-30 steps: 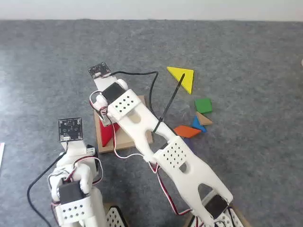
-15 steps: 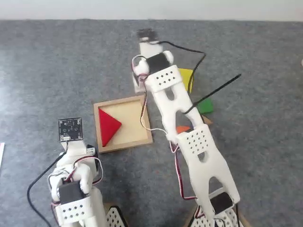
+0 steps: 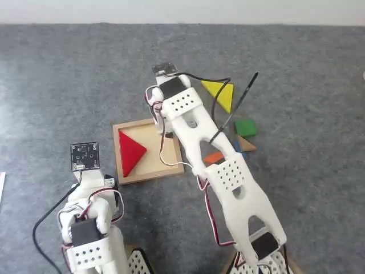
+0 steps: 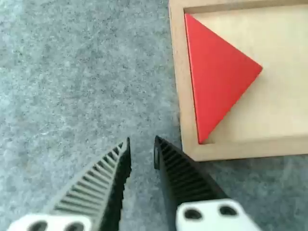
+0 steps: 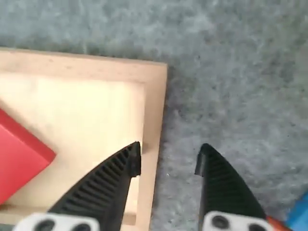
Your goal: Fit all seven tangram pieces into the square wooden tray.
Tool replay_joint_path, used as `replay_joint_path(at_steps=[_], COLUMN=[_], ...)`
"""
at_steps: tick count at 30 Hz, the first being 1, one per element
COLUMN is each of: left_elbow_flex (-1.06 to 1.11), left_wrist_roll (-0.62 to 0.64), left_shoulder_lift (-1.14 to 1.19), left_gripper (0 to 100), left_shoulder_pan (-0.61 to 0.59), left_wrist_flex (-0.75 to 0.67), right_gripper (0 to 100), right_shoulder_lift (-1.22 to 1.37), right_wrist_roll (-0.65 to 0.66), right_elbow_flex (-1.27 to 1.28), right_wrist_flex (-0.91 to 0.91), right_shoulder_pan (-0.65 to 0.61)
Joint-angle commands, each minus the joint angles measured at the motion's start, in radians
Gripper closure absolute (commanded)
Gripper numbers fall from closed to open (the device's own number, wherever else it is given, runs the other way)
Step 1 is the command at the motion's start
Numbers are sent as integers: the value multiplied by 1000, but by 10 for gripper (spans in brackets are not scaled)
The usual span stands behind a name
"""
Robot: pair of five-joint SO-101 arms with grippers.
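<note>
The square wooden tray lies left of centre with a red triangle flat in its left half. My right gripper is open and empty at the tray's far right corner, one finger over the floor of the tray, the other over the carpet. A corner of the red triangle shows beside it. My left gripper hovers over carpet just off the tray's near left corner, its fingertips almost together with nothing between them. Yellow triangle, green square, tan, blue and orange pieces lie right of the tray.
The right arm stretches from the near right edge across the loose pieces, partly covering the orange one. A black cable arcs above them. The left arm sits folded at the near left. Grey carpet lies all around.
A second ago the right gripper was over the tray at the red triangle. It let go, swung away past the far right corner, and has now come back to that corner. The left arm kept still.
</note>
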Motion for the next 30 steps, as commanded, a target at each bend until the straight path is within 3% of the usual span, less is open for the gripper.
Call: replay_joint_path(at_steps=[1,10,16,23,27,30], left_elbow_flex=[-12,-12,-12,-12,-12,-12], left_wrist_roll=[-2,-2,-2,-2,-2,-2], left_shoulder_lift=[-18,-18,-18,-18,-18,-18], left_gripper=[920,920,920,920,920,920], left_shoulder_pan=[-8,-8,-8,-8,-8,-8], left_wrist_flex=[3,3,3,3,3,3], right_gripper=[864,908,969,965,965,965], right_shoulder_lift=[-51,27,45,45,25,10], right_wrist_roll=[3,11,15,38,-74,-57], right_elbow_flex=[-6,-8,-8,-8,0,2], right_wrist_flex=[18,-2,13,36,44,42], right_shoulder_pan=[-30,-68,41,125,147,154])
